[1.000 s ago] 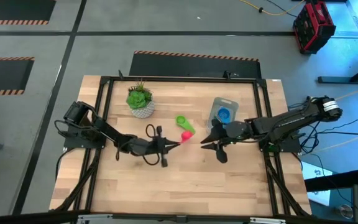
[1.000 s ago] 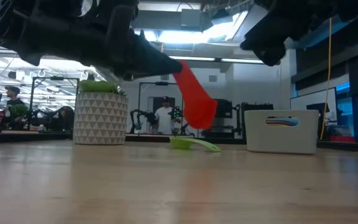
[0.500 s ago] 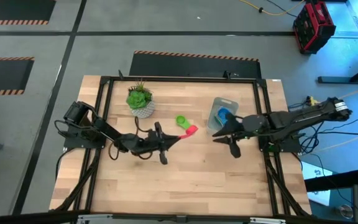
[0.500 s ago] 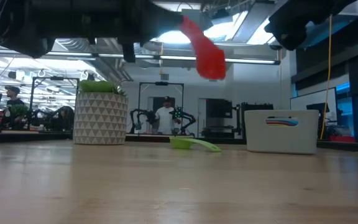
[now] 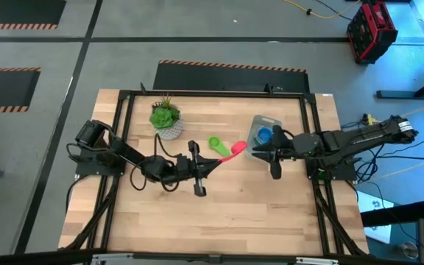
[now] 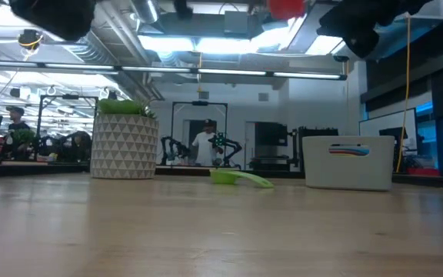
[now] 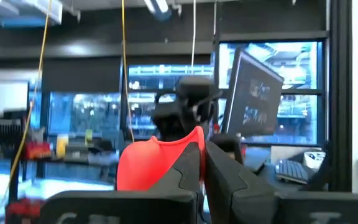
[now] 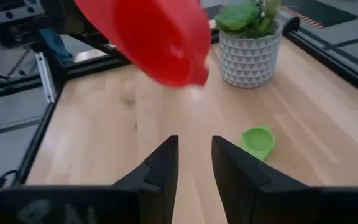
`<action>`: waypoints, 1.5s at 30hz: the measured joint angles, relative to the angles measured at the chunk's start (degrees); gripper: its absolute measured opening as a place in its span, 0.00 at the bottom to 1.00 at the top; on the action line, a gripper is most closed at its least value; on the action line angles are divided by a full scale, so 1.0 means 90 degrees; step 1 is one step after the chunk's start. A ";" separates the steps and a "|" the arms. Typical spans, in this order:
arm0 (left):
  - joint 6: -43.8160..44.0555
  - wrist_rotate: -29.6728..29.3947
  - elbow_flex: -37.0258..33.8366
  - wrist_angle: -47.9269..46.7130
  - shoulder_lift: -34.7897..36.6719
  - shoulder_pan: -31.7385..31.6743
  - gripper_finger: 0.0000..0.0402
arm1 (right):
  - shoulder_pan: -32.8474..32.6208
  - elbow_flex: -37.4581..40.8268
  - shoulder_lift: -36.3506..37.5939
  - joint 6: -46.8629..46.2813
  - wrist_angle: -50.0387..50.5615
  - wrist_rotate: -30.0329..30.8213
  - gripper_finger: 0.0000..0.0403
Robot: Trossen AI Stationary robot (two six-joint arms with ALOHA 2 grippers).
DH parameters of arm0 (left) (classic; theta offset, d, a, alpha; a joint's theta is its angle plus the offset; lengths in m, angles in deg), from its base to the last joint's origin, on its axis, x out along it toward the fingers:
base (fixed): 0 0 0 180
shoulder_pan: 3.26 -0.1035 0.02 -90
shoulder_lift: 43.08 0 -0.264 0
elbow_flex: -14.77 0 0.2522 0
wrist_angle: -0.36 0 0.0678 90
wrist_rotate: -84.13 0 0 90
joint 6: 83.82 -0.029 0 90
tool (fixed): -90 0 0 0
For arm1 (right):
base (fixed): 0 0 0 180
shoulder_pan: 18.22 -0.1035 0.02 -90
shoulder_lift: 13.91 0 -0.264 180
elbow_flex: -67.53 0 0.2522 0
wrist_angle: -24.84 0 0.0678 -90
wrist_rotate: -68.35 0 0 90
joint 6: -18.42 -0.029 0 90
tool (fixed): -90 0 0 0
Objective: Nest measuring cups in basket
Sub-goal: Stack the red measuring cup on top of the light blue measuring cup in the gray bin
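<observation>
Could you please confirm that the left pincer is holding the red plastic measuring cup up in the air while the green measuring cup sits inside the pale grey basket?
Not quite. The left pincer does hold the red plastic measuring cup aloft, but the green measuring cup lies on the wooden table, left of the pale grey plastic basket, not inside it. The high view shows this, and the low view agrees.

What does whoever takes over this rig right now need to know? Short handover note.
Left gripper: shut on the red cup, held in the air between the green cup and the basket.
Right gripper: part open, empty, beside the basket and facing the red cup.
Green cup: lying on the table, left of the basket.
Done: a blue cup and other cups sit in the basket.
Left: get the red cup into the basket, then the green one.
</observation>
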 joint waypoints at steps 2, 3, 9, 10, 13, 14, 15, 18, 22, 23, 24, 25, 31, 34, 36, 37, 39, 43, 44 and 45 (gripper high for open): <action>-0.0216 0.0093 0.0200 -0.0088 0.0006 0.0000 0.00 | 0.0000 0.0000 0.0000 0.0005 -0.0119 -0.0121 0.25; -0.0295 0.0152 0.0288 -0.0128 0.0006 0.0000 0.00 | 0.0000 0.0000 0.0000 0.0005 -0.0191 -0.0136 0.25; -0.0333 0.0320 0.0624 -0.0220 0.0006 0.0000 0.00 | 0.0000 0.0000 0.0000 0.0331 -0.0836 -0.0147 0.25; -0.0334 0.0327 0.0652 -0.0216 0.0006 0.0000 0.00 | 0.0000 0.0000 0.0000 0.0396 -0.0959 -0.0150 0.25; -0.0328 0.0324 0.0664 -0.0221 0.0008 0.0000 0.00 | 0.0000 0.0000 0.0018 0.0698 -0.1205 -0.0150 0.25; -0.0328 0.0324 0.0664 -0.0221 0.0008 0.0011 0.00 | 0.0000 0.0000 0.0028 0.0825 -0.1219 -0.0152 0.25; -0.0328 0.0324 0.0664 -0.0216 0.0008 0.0022 0.00 | 0.0000 0.0000 0.0035 0.0886 -0.1228 -0.0148 0.25; -0.0329 0.0321 0.0664 -0.0218 0.0008 0.0050 0.00 | 0.0000 0.0000 0.0071 0.1022 -0.1224 -0.0156 0.25; -0.0326 0.0324 0.0664 -0.0218 0.0008 0.0053 0.00 | 0.0000 0.0000 0.0121 0.1032 -0.1221 -0.0152 0.25; -0.0326 0.0324 0.0664 -0.0218 0.0008 0.0053 0.01 | 0.0000 0.0000 0.0144 0.1032 -0.1223 -0.0152 0.25; -0.0324 0.0321 0.0664 -0.0218 0.0008 0.0053 0.01 | 0.0000 0.0000 0.0169 0.1032 -0.1207 -0.0152 0.25; -0.0323 0.0321 0.0664 -0.0220 0.0008 0.0053 0.01 | 0.0000 0.0000 0.0185 0.1034 -0.1223 -0.0152 0.25; -0.0312 0.0360 0.0662 -0.0269 0.0008 0.0056 0.00 | 0.0000 0.0000 0.0248 0.1042 -0.1327 -0.0152 0.25; -0.0282 0.0374 0.0662 -0.0287 0.0008 0.0056 0.01 | 0.0000 0.0000 0.0236 0.1148 -0.1474 -0.0155 0.25; -0.0282 0.0377 0.0662 -0.0360 0.0008 0.0056 0.00 | 0.0000 0.0000 0.0232 0.1185 -0.1505 -0.0155 0.25; -0.0281 0.0379 0.0662 -0.0402 0.0008 0.0056 0.00 | 0.0000 0.0000 0.0231 0.1184 -0.1512 -0.0155 0.25; -0.0280 0.0380 0.0662 -0.0430 0.0008 0.0056 0.00 | 0.0000 0.0000 0.0231 0.1176 -0.1512 -0.0155 0.25; -0.0278 0.0387 0.0662 -0.0443 0.0007 0.0056 0.00 | 0.0000 0.0000 0.0228 0.1180 -0.1512 -0.0153 0.25; -0.0277 0.0387 0.0662 -0.0447 0.0006 0.0056 0.00 | 0.0000 0.0000 0.0228 0.1180 -0.1512 -0.0154 0.25; -0.0277 0.0387 0.0662 -0.0446 0.0007 0.0056 0.00 | 0.0000 0.0000 0.0228 0.1186 -0.1512 -0.0153 0.25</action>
